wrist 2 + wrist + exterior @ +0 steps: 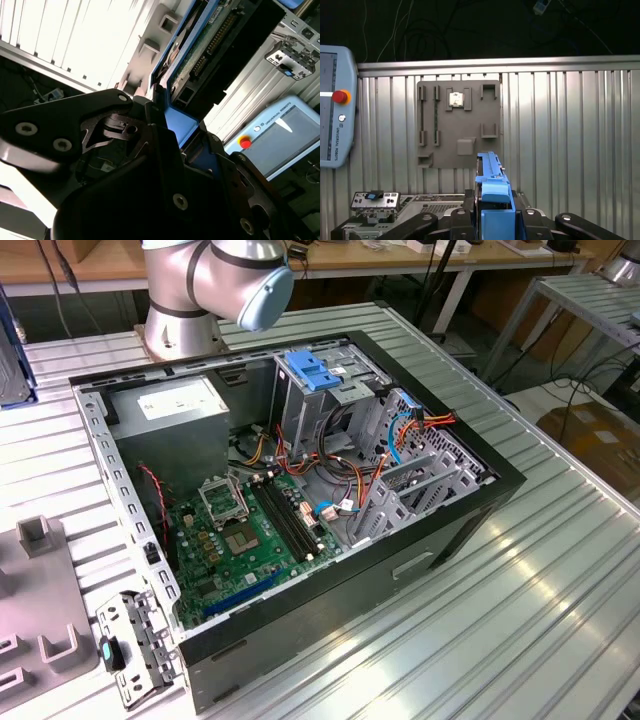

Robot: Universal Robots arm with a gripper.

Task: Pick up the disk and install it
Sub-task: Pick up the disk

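- The pincer [494, 217] gripped the disk [489, 172] by its blue sides, up over the bench [570, 130].
- The grey rack [460, 120] lay on the bench, well apart from the disk.
- I think a firm, straight hold mattered most, so the disk couldn't slip or tip.

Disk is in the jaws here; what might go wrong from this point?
The disk is clamped near one end, most of it standing beyond the jaws, so it may tilt or slip. In the exterior view, loose orange cables cross the computer case beside the drive cage and may snag it.
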